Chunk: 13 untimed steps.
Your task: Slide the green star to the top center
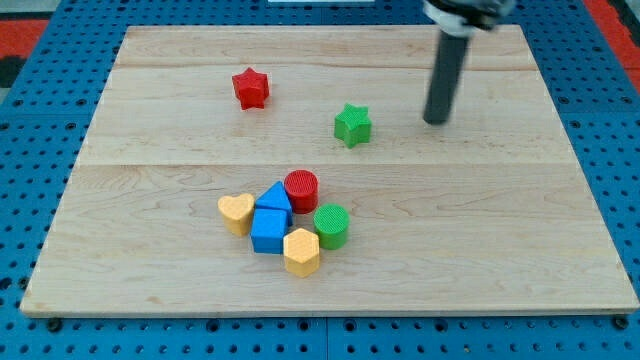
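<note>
The green star [352, 125] lies on the wooden board [150, 250], a little right of centre in the upper half. My tip [435, 121] rests on the board to the star's right, at about the same height in the view, with a clear gap between them. The dark rod rises from the tip toward the view's top edge.
A red star [251, 88] lies to the upper left of the green star. Below centre is a tight cluster: yellow heart [237, 213], blue triangle [274, 196], red cylinder [301, 188], blue cube [269, 231], green cylinder [331, 225], yellow hexagon [301, 251].
</note>
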{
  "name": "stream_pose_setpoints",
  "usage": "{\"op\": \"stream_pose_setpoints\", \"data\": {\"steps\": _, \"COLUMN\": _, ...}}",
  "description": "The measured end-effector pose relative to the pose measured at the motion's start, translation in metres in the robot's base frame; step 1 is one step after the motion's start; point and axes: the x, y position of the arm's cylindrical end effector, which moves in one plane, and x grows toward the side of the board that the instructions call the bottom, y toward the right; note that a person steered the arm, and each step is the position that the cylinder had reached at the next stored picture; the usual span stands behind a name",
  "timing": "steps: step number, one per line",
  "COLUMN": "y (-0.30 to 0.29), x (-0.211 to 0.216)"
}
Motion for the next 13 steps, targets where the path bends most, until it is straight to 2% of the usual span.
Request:
{"op": "stream_pose_setpoints", "data": {"steps": 1, "y": -0.103, "x": 0.022}}
{"op": "stream_pose_setpoints", "data": {"steps": 2, "y": -0.181, "x": -0.051}}
{"op": "stream_pose_setpoints", "data": {"steps": 3, "y": -0.182, "x": -0.026}}
{"op": "stream_pose_setpoints", "data": {"steps": 4, "y": -0.195, "x": 0.034}}
{"op": "stream_pose_setpoints", "data": {"steps": 5, "y": -0.174, "x": 0.011}}
{"op": "stream_pose_setpoints", "data": {"steps": 6, "y": -0.135, "x": -0.029}}
{"op": "stream_pose_setpoints", "data": {"steps": 8, "y": -0.113, "x": -0.041}}
{"op": "stream_pose_setpoints", "data": {"steps": 9, "y": -0.078, "x": -0.044}}
{"op": "stream_pose_setpoints", "data": {"steps": 10, "y": -0.065, "x": -0.093}}
{"op": "stream_pose_setpoints", "data": {"steps": 11, "y": -0.094, "x": -0.128}}
{"op": "stream_pose_setpoints", "data": {"steps": 12, "y": -0.071, "x": -0.06}}
{"op": "stream_pose_setpoints", "data": {"steps": 13, "y": -0.129, "x": -0.067}}
